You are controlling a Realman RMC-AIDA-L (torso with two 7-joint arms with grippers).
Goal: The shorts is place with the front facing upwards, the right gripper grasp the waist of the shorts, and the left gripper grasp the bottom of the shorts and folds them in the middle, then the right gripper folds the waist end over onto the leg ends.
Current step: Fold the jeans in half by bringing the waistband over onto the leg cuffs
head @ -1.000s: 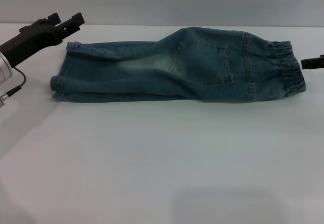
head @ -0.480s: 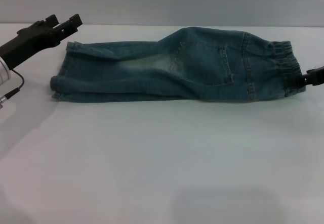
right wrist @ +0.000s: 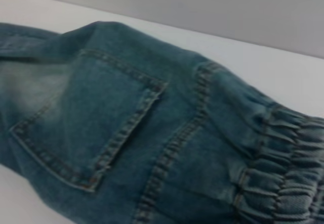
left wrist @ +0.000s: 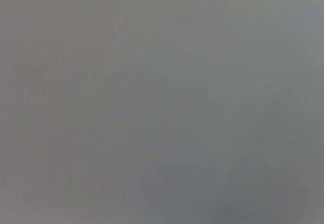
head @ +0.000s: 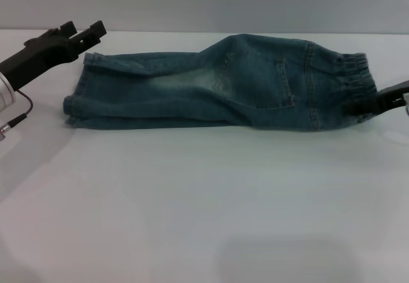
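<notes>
The shorts [head: 217, 82] lie flat across the far half of the white desk [head: 204, 200], folded lengthwise, leg hems toward the robot's left and the gathered waist [head: 358, 82] toward its right. The right gripper [head: 383, 99] touches the waist's near corner; whether it is clenched cannot be told. The left gripper [head: 86, 32] hovers released just beyond the far leg hem.

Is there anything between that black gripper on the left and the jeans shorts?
Nothing: the head view shows only bare white table between the left gripper and the shorts.
</notes>
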